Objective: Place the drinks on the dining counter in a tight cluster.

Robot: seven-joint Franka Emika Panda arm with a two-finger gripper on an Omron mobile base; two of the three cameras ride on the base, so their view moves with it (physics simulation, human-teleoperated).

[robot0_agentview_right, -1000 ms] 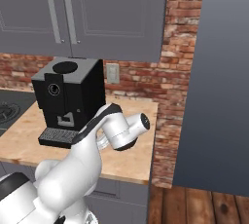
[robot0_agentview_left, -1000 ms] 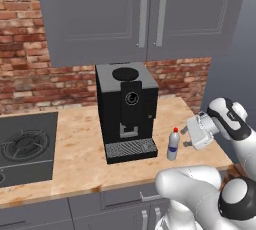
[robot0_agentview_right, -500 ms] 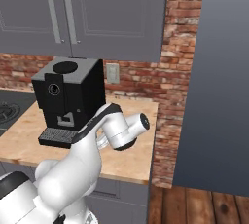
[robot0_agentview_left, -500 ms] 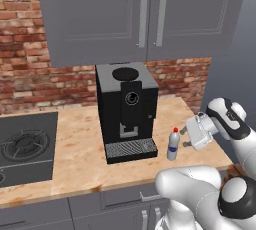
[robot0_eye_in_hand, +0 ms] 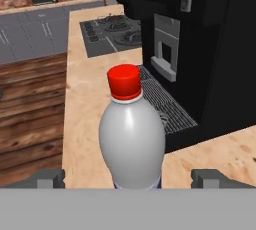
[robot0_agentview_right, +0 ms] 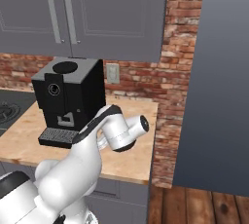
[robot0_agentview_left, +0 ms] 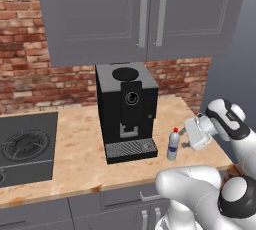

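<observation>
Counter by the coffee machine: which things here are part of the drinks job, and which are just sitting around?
Part of the job:
bottle, red-capped, standing upright
gripper, open, a finger on each side of it

Just sitting around:
coffee machine
stove
cabinets

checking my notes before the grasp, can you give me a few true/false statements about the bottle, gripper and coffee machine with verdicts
1. The small bottle has a red cap. True.
2. The gripper is shut on the bottle. False: its fingers stand wide on either side, not touching.
3. The bottle lies on its side. False: it stands upright on the counter.
4. The bottle stands beside the black coffee machine. True.
5. The stove is right of the machine in the left base view. False: left.
</observation>
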